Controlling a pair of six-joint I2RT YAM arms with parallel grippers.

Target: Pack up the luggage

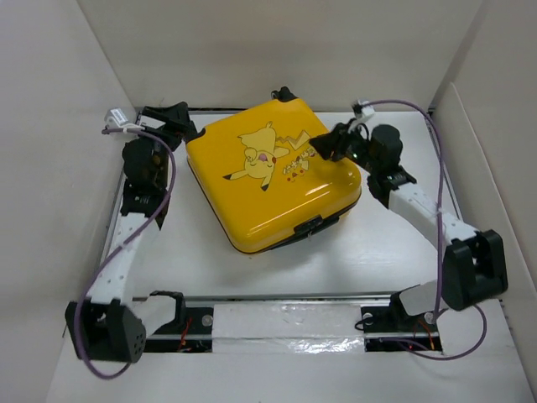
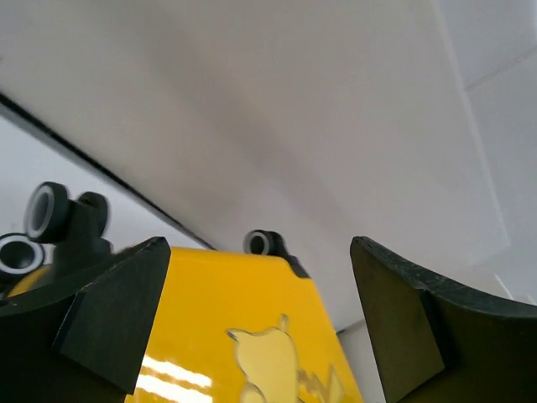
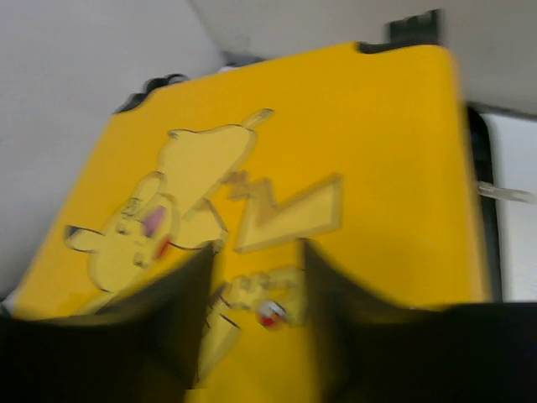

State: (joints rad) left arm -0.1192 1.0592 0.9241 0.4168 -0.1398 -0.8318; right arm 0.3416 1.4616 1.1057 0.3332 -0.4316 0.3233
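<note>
Apparently shut — seating the lid properly is what is counting now

The luggage (image 1: pixel 273 176) is lying flat on the surface (image 1: pixel 377 243) between the two arms, with the printed lid facing up and down on its lower shell. Its wheels (image 2: pixel 46 214) are pointing toward the far-left corner. The left claw (image 2: pixel 256 323) is hovering at that wheel end, its fingers standing wide apart and holding nothing. The right claw (image 3: pixel 256 315) is hanging over the right part of the lid, by the printed lettering. Its fingers are parted to a moderate gap and gripping nothing. The wrist view is too blurred to tell whether its tips are touching the shell.

Judging from this, the packing is nearly over and the step in hand is pressing the lid home. A dark line is showing along the near-right edge beside the black fitting (image 1: pixel 312 225), so the shell may not be fully seated there. Doing this well probably means pushing straight down close to that edge rather than on the middle of the lid. The glossy shell is likely slippery, and an angled push could skate off or slide the case. Bracing the wheel end with the left claw would be helping — gently, without lifting that corner.
</note>
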